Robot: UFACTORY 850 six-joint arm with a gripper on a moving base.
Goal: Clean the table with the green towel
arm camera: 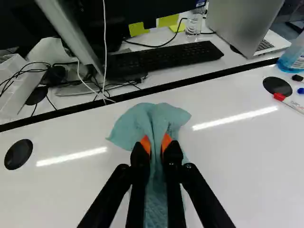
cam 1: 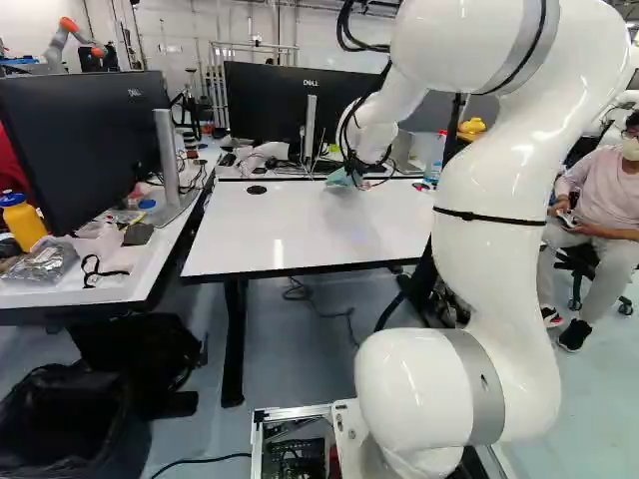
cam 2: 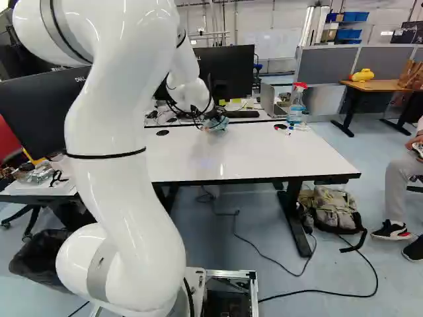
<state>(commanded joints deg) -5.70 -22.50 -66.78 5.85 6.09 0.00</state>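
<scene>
Over the far half of the white table [cam 1: 290,232], my gripper [cam 1: 351,172] reaches down from the arm; in the right base view the gripper [cam 2: 213,119] is near the table's far edge. The wrist view has my gripper [arm camera: 156,146] shut on the green towel [arm camera: 151,118], bunched between both orange pads. The towel's folds spread out ahead of the fingers, and more cloth hangs back between them. Its far part appears to lie against the tabletop; whether the rest touches is hidden.
A spray bottle [cam 2: 297,102] and markers [arm camera: 287,101] are at the table's far right corner. Beyond the far edge are a keyboard [arm camera: 164,58], cables, monitors and a laptop [arm camera: 244,26]. A cluttered desk [cam 1: 90,284] adjoins at left. Another robot [cam 1: 75,38] stands far back.
</scene>
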